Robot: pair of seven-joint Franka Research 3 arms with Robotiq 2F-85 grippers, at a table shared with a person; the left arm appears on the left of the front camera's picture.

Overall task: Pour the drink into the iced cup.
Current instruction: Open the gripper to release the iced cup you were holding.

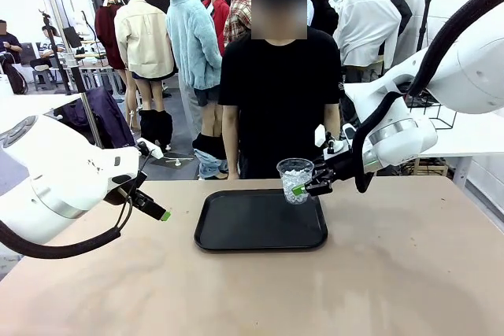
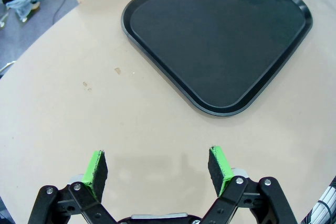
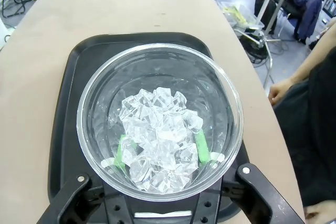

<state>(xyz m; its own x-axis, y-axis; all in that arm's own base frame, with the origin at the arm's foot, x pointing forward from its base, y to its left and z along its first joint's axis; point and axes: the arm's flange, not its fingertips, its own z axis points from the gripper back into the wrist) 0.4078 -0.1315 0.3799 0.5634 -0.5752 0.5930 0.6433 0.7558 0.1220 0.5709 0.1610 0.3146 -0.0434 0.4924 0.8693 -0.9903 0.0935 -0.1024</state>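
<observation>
1. Holding the cup (image 1: 296, 180) low on its wall, my right gripper (image 1: 304, 188) is clamped on it at the far right corner of the tray (image 1: 236, 240). I cannot tell whether its base rests on the tray or hangs just above it. That thin clear wall could buckle or slip if I squeeze harder or jolt.
2. The ice (image 3: 157, 129) is heaped in the middle, so a fast stream of drink would likely splash off it onto the tray and my pads.
3. The ice takes up room, so I expect the level to climb quickly and run over the rim.
4. The cup is close to the tray's edge and near the person (image 1: 279, 92). Any tilt of my wrist could spill past the tray onto the table (image 1: 394, 273).
5. My left gripper (image 2: 157, 169) hangs with its fingers wide apart, holding nothing, over bare table left of the tray. A careless swing toward the cup could knock it or my other arm.
</observation>
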